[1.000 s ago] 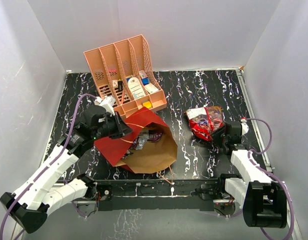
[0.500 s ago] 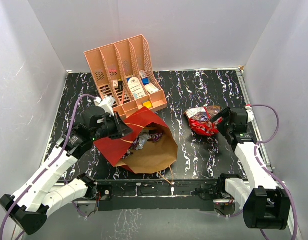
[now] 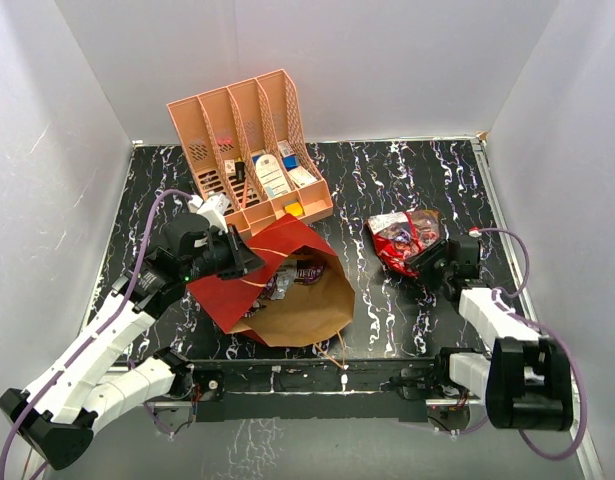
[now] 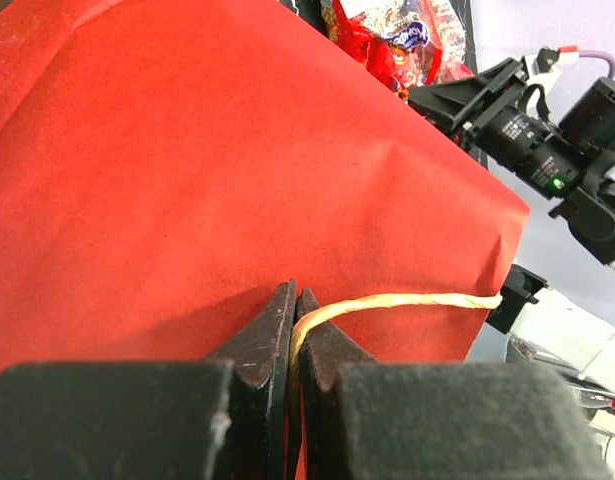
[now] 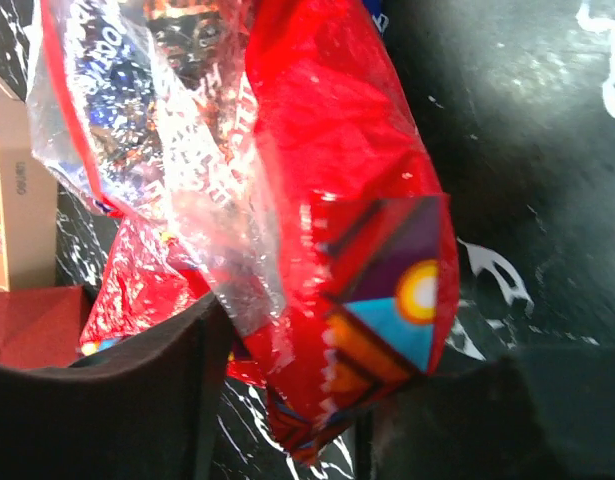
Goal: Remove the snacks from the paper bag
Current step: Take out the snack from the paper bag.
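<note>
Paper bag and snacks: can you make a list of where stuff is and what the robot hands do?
paper bag: tipped over, mouth open
left hand: shut on the cord handle
snacks inside: packets showing in the mouth
shiny red bag: on the table, right of the paper bag
right hand: at the shiny red bag, grip unclear
pink organizer: behind the paper bag
</note>
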Robot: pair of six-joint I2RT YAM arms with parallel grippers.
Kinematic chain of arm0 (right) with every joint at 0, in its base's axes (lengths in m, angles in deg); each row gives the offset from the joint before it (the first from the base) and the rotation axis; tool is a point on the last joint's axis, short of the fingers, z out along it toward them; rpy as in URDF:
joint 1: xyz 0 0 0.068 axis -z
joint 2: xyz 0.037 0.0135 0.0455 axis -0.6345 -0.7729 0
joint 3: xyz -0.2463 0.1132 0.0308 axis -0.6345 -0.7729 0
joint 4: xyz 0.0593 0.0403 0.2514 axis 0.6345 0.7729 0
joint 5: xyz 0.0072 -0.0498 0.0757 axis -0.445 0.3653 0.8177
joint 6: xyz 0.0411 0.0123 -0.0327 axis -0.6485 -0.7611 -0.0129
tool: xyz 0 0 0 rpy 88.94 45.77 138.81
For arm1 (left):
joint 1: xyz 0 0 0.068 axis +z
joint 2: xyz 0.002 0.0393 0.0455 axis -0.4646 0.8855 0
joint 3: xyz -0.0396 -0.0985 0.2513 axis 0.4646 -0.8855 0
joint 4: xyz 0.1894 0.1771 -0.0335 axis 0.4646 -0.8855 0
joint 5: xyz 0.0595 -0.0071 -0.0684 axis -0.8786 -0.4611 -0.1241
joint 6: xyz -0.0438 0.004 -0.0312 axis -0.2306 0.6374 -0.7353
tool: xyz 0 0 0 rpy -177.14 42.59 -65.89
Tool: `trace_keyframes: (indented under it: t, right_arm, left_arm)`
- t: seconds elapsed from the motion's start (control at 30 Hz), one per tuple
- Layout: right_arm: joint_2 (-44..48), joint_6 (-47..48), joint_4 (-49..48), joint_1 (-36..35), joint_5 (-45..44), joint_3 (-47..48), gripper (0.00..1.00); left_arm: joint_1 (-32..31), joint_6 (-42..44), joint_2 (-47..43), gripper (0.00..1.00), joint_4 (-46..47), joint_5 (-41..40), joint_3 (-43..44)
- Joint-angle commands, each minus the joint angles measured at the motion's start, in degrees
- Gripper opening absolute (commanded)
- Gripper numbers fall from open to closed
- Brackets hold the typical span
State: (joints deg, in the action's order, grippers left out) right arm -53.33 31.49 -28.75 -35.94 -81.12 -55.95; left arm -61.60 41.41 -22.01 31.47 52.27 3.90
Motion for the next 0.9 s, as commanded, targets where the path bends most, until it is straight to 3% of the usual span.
trace_keyframes:
  t: [0.0, 0.23, 0.33, 0.43, 0.57, 0.67, 0.87]
  right_arm:
    - [-7.66, 0.07, -18.11, 0.01, 5.94, 2.25, 0.43]
    - [-22.77, 4.55, -21.12, -0.19, 13.27, 13.42, 0.42]
    - [-22.98, 5.62, -21.27, -0.19, 15.68, 13.55, 0.54]
    - [-20.19, 9.33, -16.67, -0.63, 16.53, 13.89, 0.67]
    - [-12.23, 12.73, -4.68, -0.72, 11.13, 15.02, 0.76]
    - [-5.73, 13.37, 4.22, -2.10, 3.59, 15.94, 0.77]
    - [6.68, 15.19, 10.19, -9.20, 3.04, 14.16, 0.77]
  left_arm:
    - [0.25, -0.01, -0.31, 0.00, -0.59, 1.04, 0.38]
    - [0.18, 0.01, 0.27, 0.00, -0.28, 2.52, -0.52]
    - [0.19, 0.26, 0.59, 0.00, -0.50, 2.65, -0.28]
    - [0.23, 0.44, 0.64, 0.00, -0.28, 3.19, -0.31]
    - [0.19, 0.87, 0.49, 0.00, 0.59, 3.45, -1.17]
    - [0.20, 1.06, 0.49, 0.00, 1.49, 3.57, -2.13]
    - [0.23, 1.31, 0.01, 0.00, 2.09, 4.17, -2.59]
